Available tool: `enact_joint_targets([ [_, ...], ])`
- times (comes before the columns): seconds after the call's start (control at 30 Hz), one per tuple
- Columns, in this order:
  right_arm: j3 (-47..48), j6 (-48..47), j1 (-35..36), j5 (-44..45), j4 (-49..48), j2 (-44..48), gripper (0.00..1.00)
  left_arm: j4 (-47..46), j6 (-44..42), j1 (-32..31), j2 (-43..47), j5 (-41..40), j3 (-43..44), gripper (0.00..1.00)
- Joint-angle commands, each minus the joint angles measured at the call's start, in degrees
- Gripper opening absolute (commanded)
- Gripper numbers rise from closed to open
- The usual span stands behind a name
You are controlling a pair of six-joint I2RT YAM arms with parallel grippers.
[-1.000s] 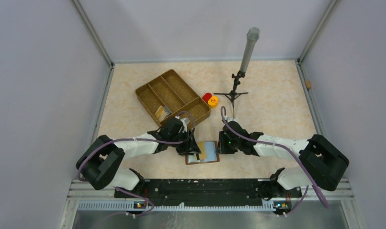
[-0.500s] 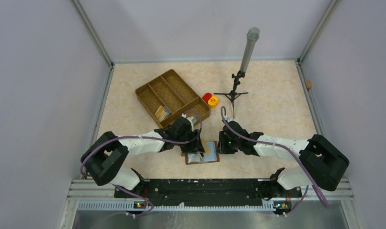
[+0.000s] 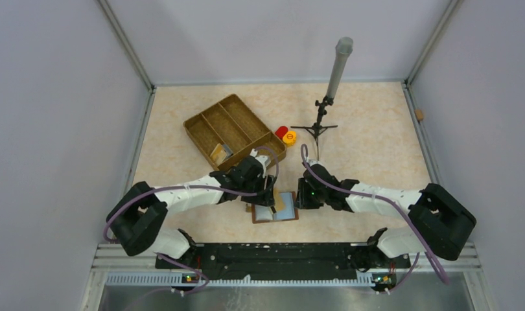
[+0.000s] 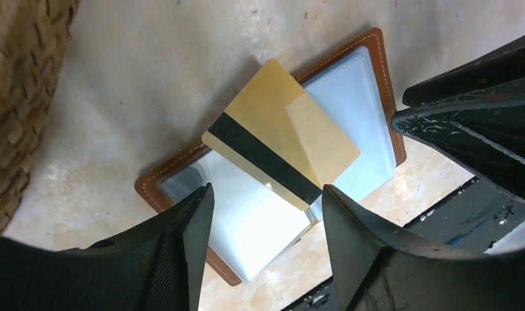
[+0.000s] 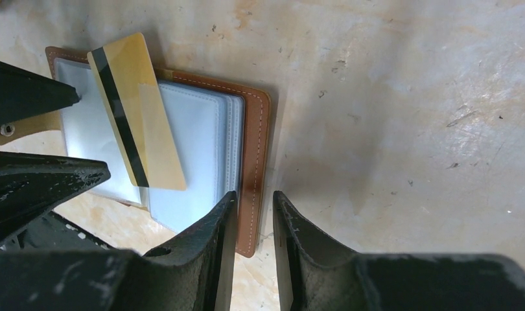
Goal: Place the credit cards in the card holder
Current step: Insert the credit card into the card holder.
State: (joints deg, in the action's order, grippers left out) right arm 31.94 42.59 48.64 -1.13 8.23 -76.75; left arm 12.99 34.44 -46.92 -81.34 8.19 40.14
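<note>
and there it is: a second ago the open holder (image 4: 146,188) showed us a pale blue page and part of the gold card, with the left gripper (image 4: 266,194) low over its left side. now the gold card (image 4: 273,139) lies in plain view on top of it, stripe side up. the left gripper has lifted back a touch toward the tray (image 3: 209,109), its fingers spread wide with nothing between them, so we read that as a release.

the card sits askew, tilted across the clear pages near the fold and not squared to any slot. one end looks paler, as if it were slipped under a clear sleeve, but we cannot tell whether it is tucked in or only resting there. our call is that it's delivered but not yet seated, and it'll want a nudge along the sleeve to go home.

the right gripper (image 5: 255,195) hasn't budged over that second. it's parked at the holder's right edge, fingers nearly pressed together with only a slim gap. we cannot tell whether they pinch that edge or just hold it down. either way the holder lies flat and open on the table (image 3: 370,136), just in front of the arms.

something yellowish lies in the tray's near compartment. it could be more cards, but it's too small for us to say.
</note>
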Motion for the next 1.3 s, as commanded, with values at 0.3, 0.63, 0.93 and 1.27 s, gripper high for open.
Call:
enact_joint_targets([
  [0.3,0.80,-0.94,0.69,0.86,-0.84,2.03,0.26,-6.76,-15.11,0.39,-3.83,-3.22,6.26,0.65],
  [0.63,0.76,-1.23,0.67,0.39,-1.19,1.91,0.26,-10.31,-17.71,0.58,-8.22,-2.38,7.28,0.65],
  [0.93,0.57,-1.20,0.67,0.16,-1.52,1.70,0.26,-12.55,-18.79,0.56,-10.90,4.59,7.55,0.64],
  [1.27,0.36,-1.09,0.71,-0.08,-1.84,1.28,0.26,-16.32,-21.16,0.42,-10.24,12.65,5.12,0.64],
])
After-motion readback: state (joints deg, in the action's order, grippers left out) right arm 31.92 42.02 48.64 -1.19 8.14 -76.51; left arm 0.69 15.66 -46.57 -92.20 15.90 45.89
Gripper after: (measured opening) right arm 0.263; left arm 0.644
